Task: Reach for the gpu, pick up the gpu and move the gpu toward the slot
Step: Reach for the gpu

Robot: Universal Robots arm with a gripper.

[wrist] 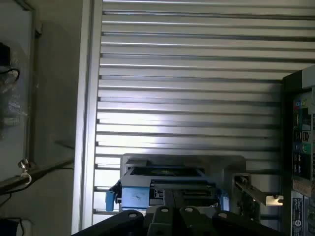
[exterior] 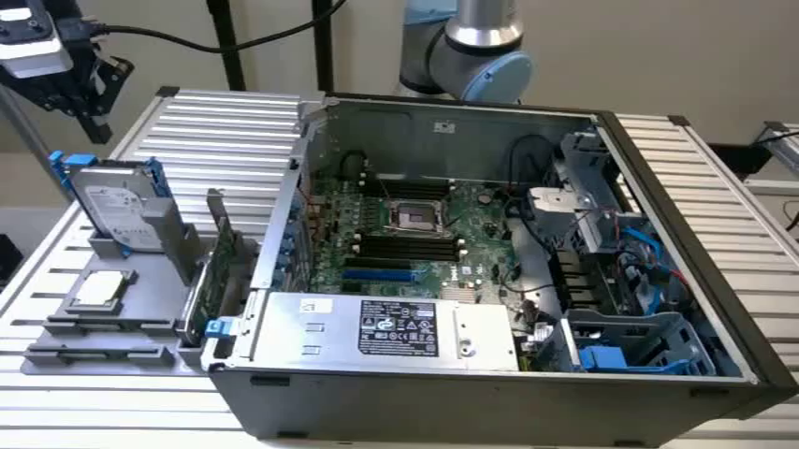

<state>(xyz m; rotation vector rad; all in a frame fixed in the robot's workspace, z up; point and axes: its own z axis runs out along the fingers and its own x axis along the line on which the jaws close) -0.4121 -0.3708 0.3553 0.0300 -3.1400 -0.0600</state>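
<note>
Ribbed metal surface (exterior: 200,112); the gripper (exterior: 85,103) hangs high at the exterior view's left, spread or pressed together I cannot tell. Well apart, the gpu (exterior: 227,262) stands upright beside the computer case (exterior: 500,393). Reaching looks barely begun; it calls for aligning over the card's top edge.

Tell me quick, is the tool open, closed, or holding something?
Tool: open or closed cannot be told. The gpu stands upright on the table, apart from it.

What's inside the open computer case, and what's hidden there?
A green motherboard with a CPU socket and memory slots, a labelled power supply, cables, and blue drive bays. The power supply hides whatever lies beneath it. The gpu stands outside, in the gray holder.
</note>
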